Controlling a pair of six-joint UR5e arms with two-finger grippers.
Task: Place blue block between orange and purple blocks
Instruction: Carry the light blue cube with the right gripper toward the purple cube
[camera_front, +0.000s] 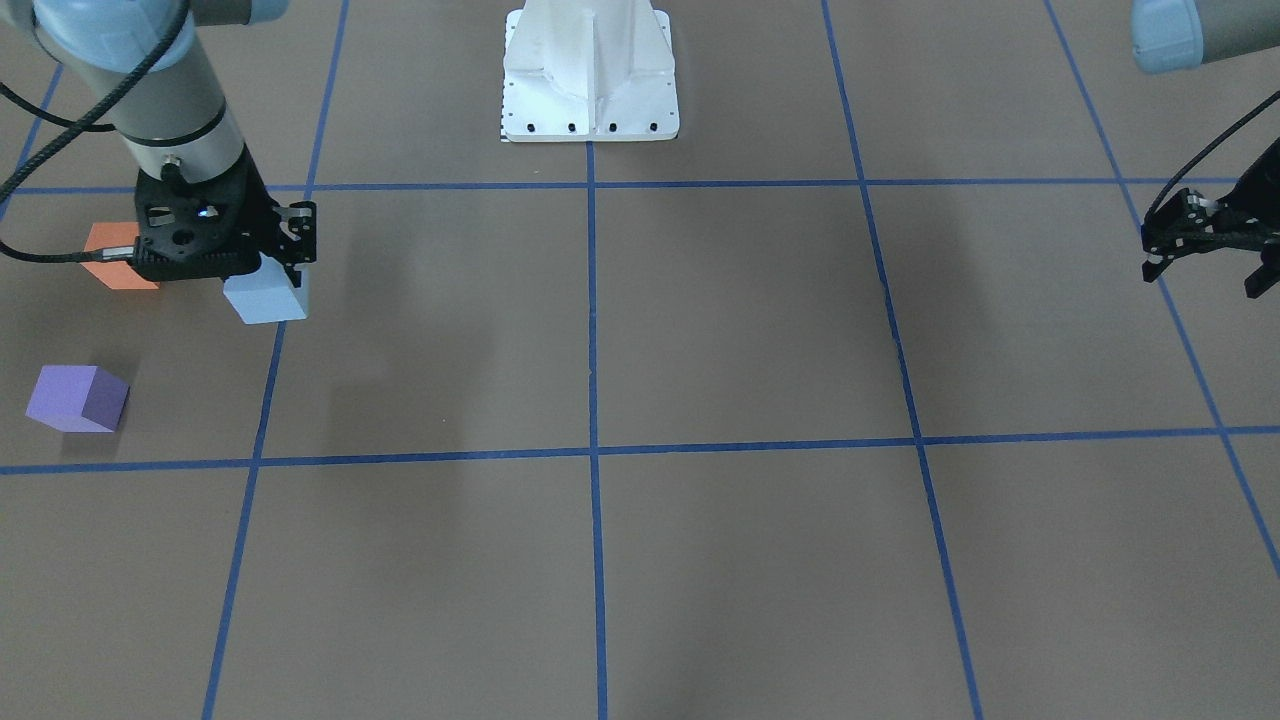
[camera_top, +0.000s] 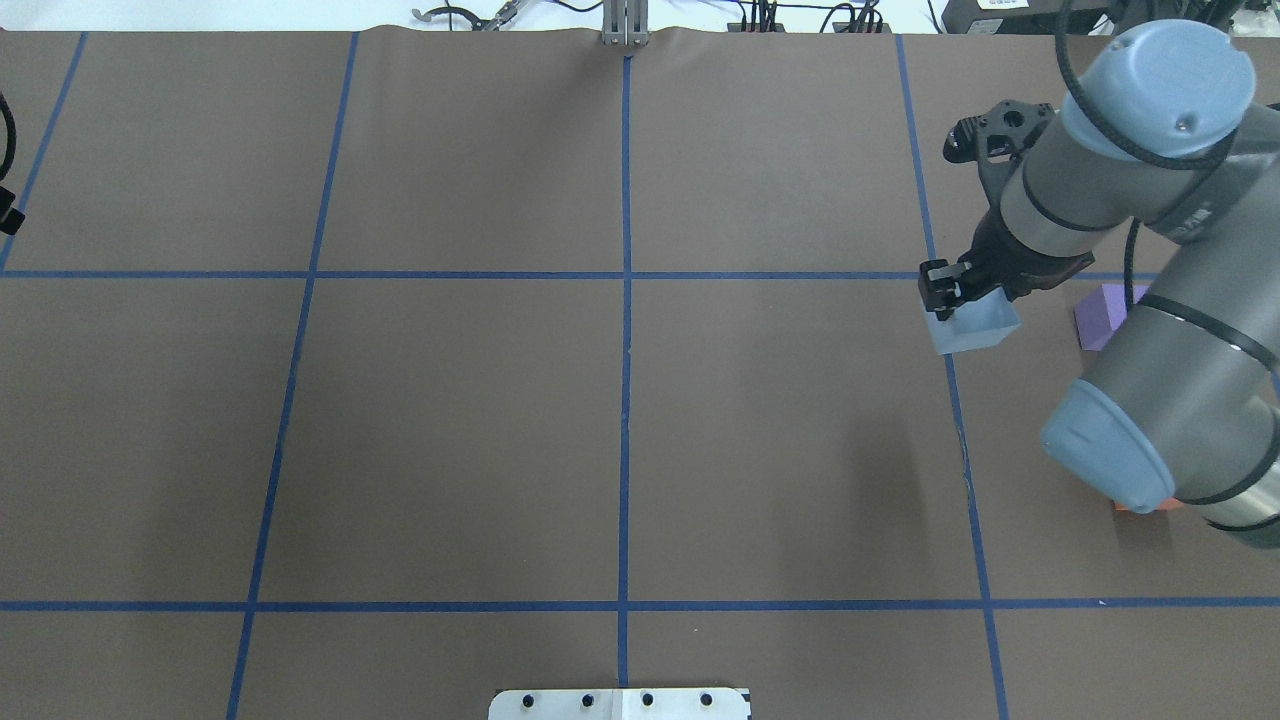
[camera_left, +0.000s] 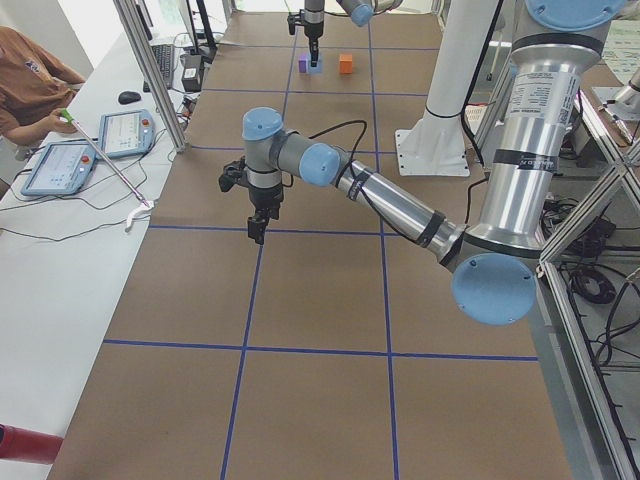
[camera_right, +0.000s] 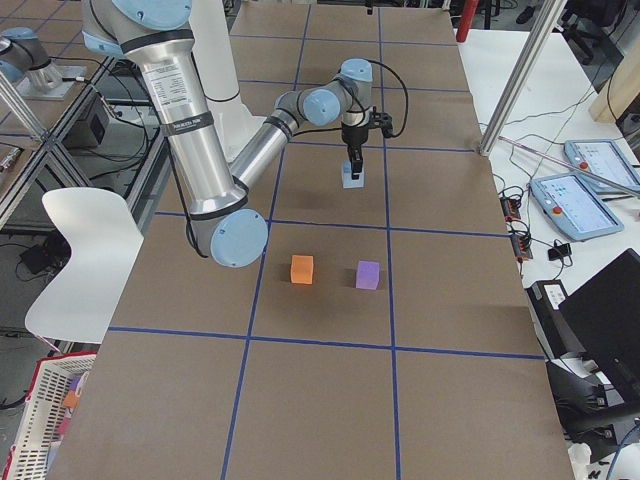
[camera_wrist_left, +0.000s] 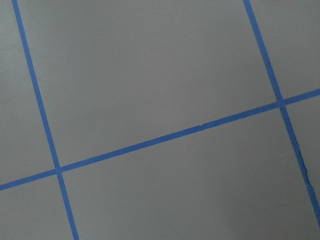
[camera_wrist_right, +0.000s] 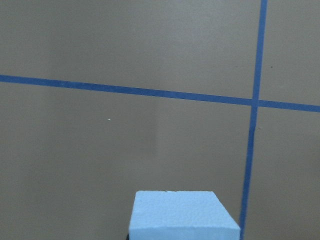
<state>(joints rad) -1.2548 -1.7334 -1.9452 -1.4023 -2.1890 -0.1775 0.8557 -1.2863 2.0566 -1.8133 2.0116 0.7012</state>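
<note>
My right gripper (camera_front: 283, 262) is shut on the blue block (camera_front: 265, 297), a pale sky-blue foam cube held well above the table beside a blue tape line. The block fills the bottom edge of the right wrist view (camera_wrist_right: 181, 216). The orange block (camera_front: 113, 256) sits just behind that gripper, partly hidden by it. The purple block (camera_front: 78, 398) lies apart, nearer the camera. In the exterior right view the orange block (camera_right: 302, 268) and purple block (camera_right: 368, 274) sit side by side with a gap, the blue block (camera_right: 353, 178) beyond them. My left gripper (camera_front: 1205, 275) hangs open and empty far across the table.
The white robot base (camera_front: 590, 75) stands at the table's middle edge. Blue tape lines (camera_top: 625, 400) divide the brown table into squares. A person (camera_left: 30, 85) sits at a side bench with tablets. A white chair (camera_right: 80, 260) stands beside the table.
</note>
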